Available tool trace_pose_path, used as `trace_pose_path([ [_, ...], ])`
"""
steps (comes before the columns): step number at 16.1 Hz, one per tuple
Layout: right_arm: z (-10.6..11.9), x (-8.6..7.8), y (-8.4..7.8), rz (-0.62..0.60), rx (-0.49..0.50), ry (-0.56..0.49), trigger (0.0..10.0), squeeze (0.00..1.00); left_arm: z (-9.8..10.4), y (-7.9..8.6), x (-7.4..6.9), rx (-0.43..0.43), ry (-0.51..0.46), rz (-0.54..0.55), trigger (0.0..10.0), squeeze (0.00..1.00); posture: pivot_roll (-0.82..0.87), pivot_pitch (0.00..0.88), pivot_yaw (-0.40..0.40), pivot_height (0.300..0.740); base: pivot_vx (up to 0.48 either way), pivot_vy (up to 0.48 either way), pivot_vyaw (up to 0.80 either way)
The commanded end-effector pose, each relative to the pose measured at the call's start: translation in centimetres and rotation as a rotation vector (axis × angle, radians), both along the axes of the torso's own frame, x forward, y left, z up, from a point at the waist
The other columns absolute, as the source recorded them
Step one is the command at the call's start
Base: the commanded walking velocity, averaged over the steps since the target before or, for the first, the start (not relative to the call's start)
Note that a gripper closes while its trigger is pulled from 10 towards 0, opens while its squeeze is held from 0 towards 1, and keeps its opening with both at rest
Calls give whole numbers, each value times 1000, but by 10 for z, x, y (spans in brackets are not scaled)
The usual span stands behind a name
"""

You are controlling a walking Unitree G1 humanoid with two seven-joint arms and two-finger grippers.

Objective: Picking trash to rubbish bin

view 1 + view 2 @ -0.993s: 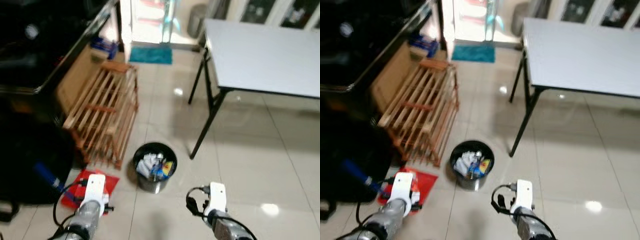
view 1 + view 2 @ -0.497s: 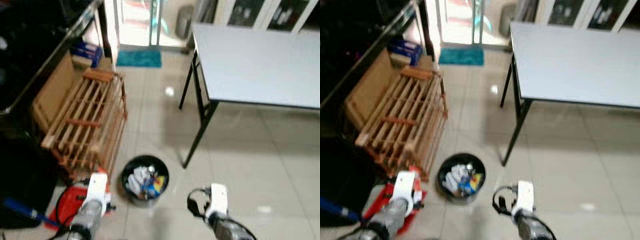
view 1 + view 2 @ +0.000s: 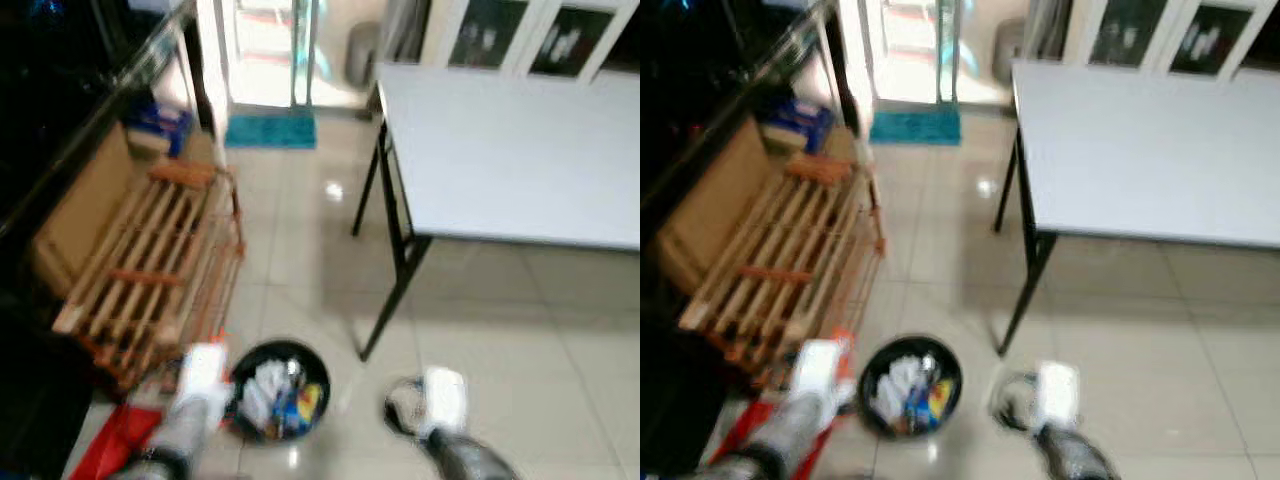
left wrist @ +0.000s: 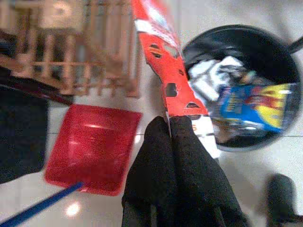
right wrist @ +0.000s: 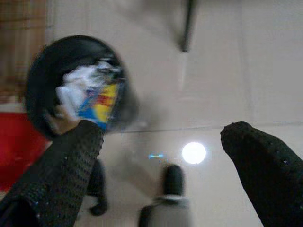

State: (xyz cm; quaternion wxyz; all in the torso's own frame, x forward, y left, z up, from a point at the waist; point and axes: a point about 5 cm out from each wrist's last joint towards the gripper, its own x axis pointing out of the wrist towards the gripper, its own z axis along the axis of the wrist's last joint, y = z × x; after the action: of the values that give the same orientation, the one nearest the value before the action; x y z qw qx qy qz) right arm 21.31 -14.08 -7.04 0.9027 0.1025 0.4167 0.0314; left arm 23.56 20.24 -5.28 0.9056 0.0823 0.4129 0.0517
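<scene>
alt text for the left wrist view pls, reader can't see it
The left gripper, fingers shut, pinches a flat red carton at the rim of a black rubbish bin already holding paper and a blue and yellow wrapper. A red dustpan lies on the tiled floor beside a wooden slatted rack.

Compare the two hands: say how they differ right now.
The left hand is shut on a red carton; the right hand is open and holds nothing. The left is beside the bin, its carton reaching over the rim; the right hangs over bare floor. Both have black fingers.
</scene>
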Motion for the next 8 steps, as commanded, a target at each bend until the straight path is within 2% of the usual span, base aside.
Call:
trace_pose_path([
  [1,0,-1,-14,11,-43,2,10000,0,-1,-14,2,-27,-4,-19,10000,0,-56,74,-65,740,0,0,681],
  [4,1,1,-13,4,-34,-4,10000,0,-1,-15,2,-35,-10,-21,10000,0,-55,75,-66,740,0,0,698],
  [8,2,2,-13,9,-30,-8,10000,0,-1,-15,2,-35,-5,-25,10000,0,-57,75,-66,740,0,0,0],
])
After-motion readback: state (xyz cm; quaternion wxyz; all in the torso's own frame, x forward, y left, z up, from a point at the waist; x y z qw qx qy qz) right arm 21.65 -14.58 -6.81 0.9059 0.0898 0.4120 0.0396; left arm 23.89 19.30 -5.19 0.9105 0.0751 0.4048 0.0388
